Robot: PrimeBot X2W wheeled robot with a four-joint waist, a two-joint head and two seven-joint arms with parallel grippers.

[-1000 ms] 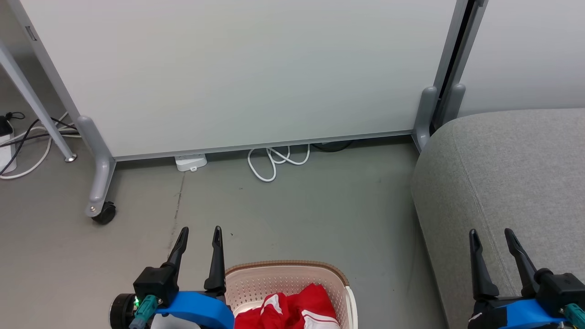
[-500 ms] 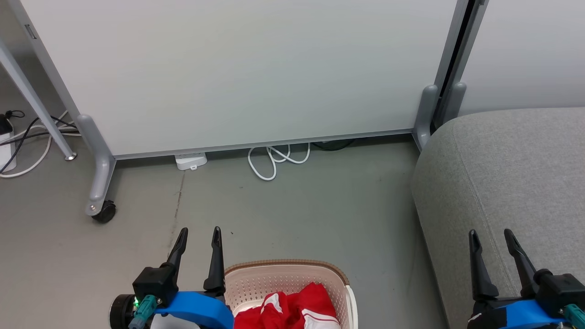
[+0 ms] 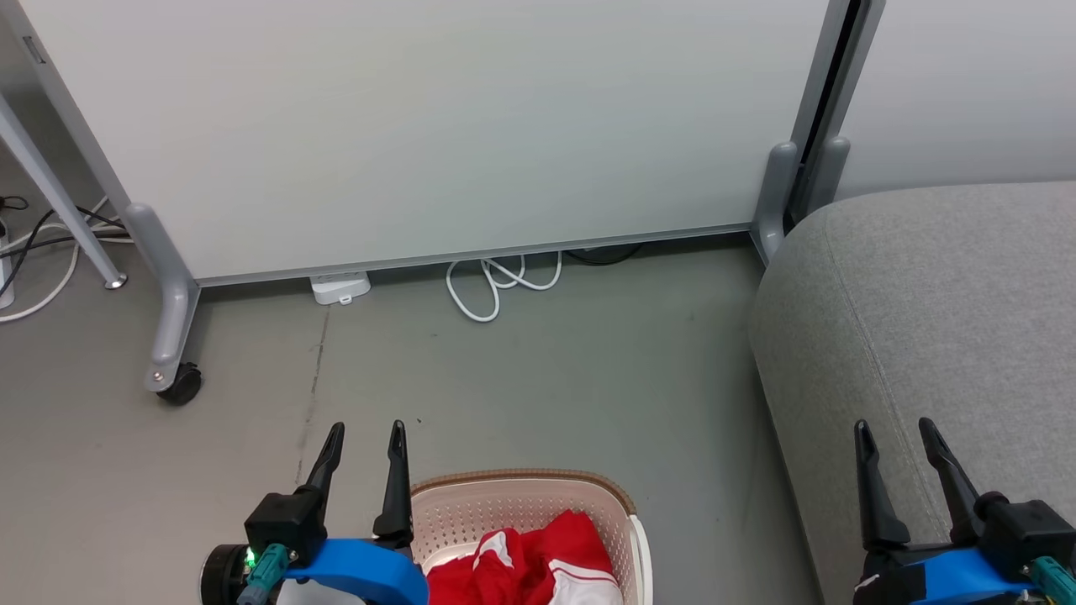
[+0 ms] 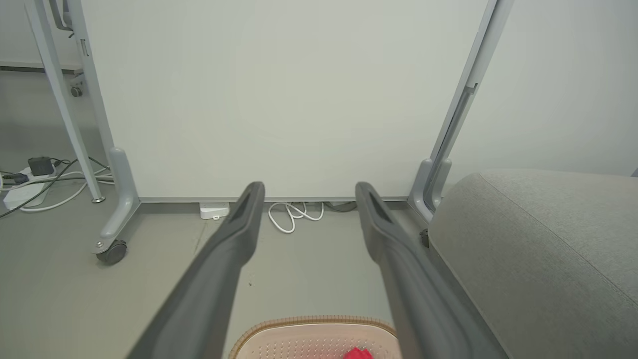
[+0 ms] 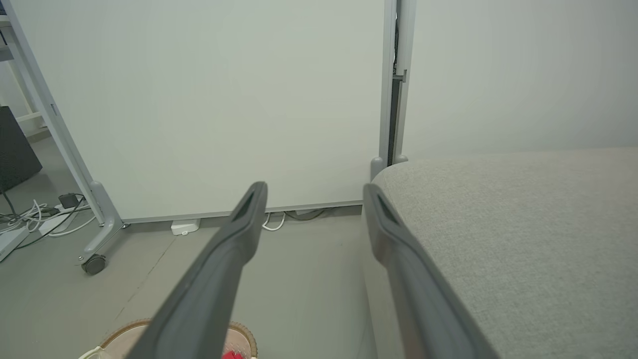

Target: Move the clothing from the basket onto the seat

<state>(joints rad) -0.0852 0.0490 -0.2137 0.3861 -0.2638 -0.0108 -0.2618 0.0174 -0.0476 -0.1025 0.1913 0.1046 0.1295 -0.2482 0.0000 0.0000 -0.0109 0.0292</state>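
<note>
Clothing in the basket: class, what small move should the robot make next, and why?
Probably lower the left claw into the basket, onto the clothing. That claw is open and empty, right beside the basket's rim. The red clothing lies inside, and the part of the seat in view has none on it.

No text, label, brand or number can be read on anything here — none.

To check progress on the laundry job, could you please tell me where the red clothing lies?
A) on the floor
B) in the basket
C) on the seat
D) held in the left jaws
B: the clothing lies bunched inside the basket, below its rim.
</note>
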